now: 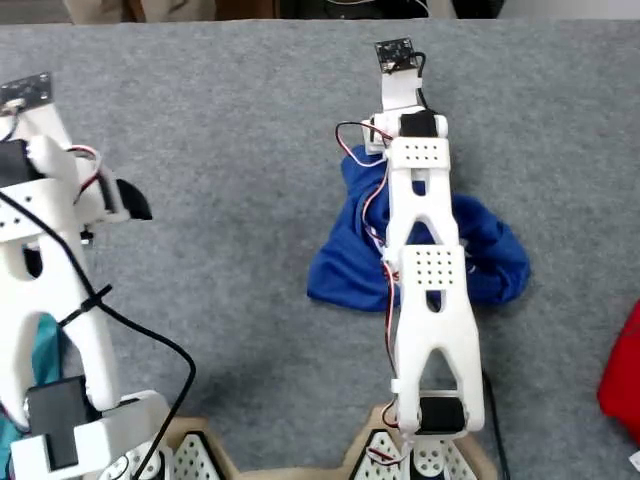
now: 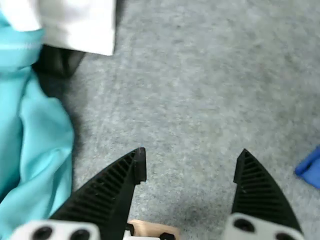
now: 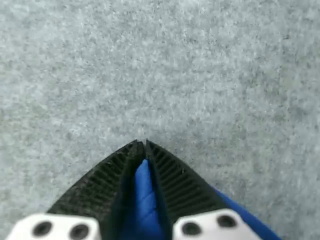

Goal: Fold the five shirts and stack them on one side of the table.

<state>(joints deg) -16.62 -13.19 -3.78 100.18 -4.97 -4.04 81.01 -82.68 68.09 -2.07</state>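
**Two arms at a grey counter, one shirt held.**
Nearest, at the left edge, a teal shirt (image 1: 47, 355) lies bunched beside the base of the left arm (image 1: 40, 190). At the right edge a red shirt (image 1: 625, 370) lies partly out of frame, well apart from the other shirts. The left arm's jaws stand released, spread wide above the bare counter (image 1: 220, 150), with teal cloth near one of them. At mid-counter a blue shirt (image 1: 495, 255) lies crumpled beneath the right arm (image 1: 430, 265), which stretches over it toward the far side. At the shirt's far left corner the right arm's jaws are clenched on a fold of blue cloth, their tips meeting just above the counter.
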